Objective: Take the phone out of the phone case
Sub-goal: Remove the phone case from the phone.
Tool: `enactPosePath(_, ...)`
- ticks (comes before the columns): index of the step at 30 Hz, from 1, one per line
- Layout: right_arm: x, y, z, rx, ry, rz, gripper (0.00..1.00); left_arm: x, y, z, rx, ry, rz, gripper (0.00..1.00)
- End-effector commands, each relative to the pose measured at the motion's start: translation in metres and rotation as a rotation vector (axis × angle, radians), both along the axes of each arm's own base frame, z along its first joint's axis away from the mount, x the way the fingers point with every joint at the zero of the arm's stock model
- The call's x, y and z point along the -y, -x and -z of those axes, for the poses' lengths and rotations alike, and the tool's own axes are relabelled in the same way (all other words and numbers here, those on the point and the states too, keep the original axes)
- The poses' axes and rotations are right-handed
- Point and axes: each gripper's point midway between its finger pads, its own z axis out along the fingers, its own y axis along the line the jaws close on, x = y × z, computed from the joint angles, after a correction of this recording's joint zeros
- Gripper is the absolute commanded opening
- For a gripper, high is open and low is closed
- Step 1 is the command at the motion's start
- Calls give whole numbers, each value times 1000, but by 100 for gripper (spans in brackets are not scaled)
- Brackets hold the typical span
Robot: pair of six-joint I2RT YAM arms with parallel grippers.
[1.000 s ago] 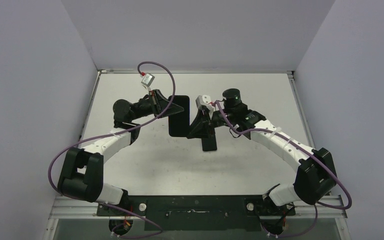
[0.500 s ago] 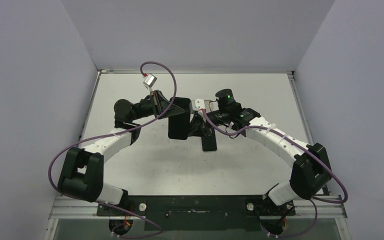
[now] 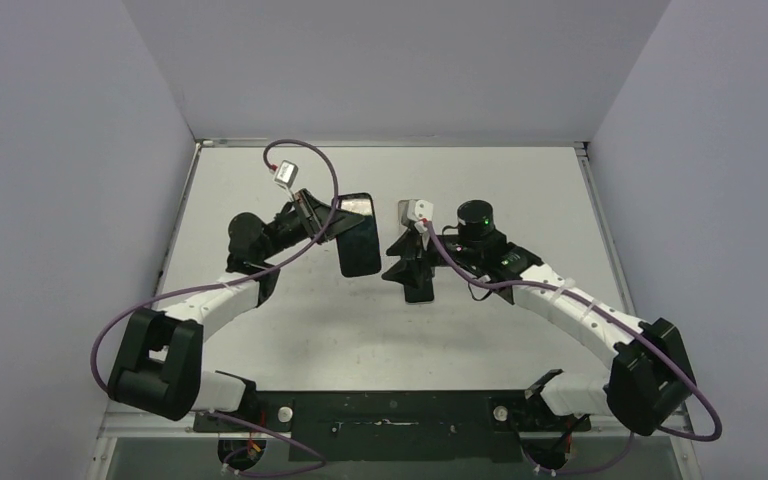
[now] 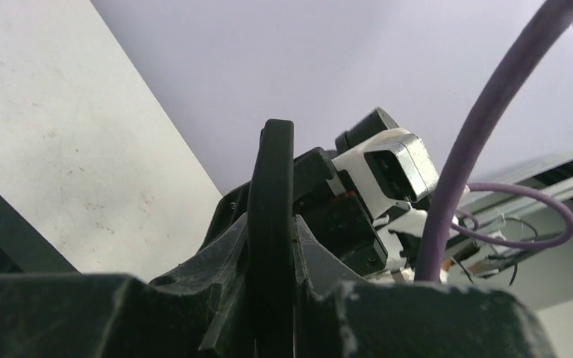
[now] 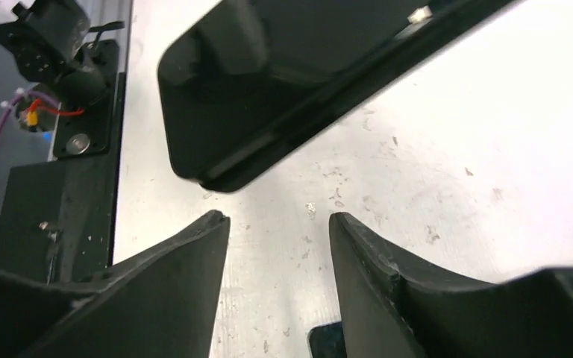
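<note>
My left gripper (image 3: 345, 226) is shut on a glossy black phone-sized slab (image 3: 359, 238) and holds it tilted above the table's middle. In the left wrist view its thin rounded edge (image 4: 271, 164) stands upright between my left gripper's (image 4: 272, 235) fingers. I cannot tell phone from phone case on it. My right gripper (image 3: 407, 268) hangs just right of the slab, open and empty. In the right wrist view the slab (image 5: 268, 89) lies ahead of my right gripper (image 5: 280, 218), apart from it. A second flat black piece (image 3: 421, 291) lies on the table under the right gripper, its corner (image 5: 327, 341) showing.
The white table (image 3: 520, 180) is walled at the back and on both sides. A black base rail (image 3: 390, 412) runs along the near edge. Purple cables (image 3: 305, 165) loop above both wrists.
The right gripper has opened wider and shifted only slightly to the right. The left arm has tilted the slab and shifted it slightly back.
</note>
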Motion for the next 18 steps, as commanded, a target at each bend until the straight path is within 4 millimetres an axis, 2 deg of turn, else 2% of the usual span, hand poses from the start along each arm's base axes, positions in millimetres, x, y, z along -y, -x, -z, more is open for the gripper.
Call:
enactPosePath(1,17,-12,-36,29,-84,166,57,-22,-16,-32,56,86,-196,0)
enactPosePath(6,30,-4,-56,-102,-158,287,71,-35,-40,-22,35,59,-357,0)
enactPosePath(11,34,-8,-72,-320,-299,430,74,-39,-52,-14,-14,74,-419,0)
enactPosePath(18,31,-14,-82,-549,-434,516,73,-36,-53,-16,-25,103,-429,0)
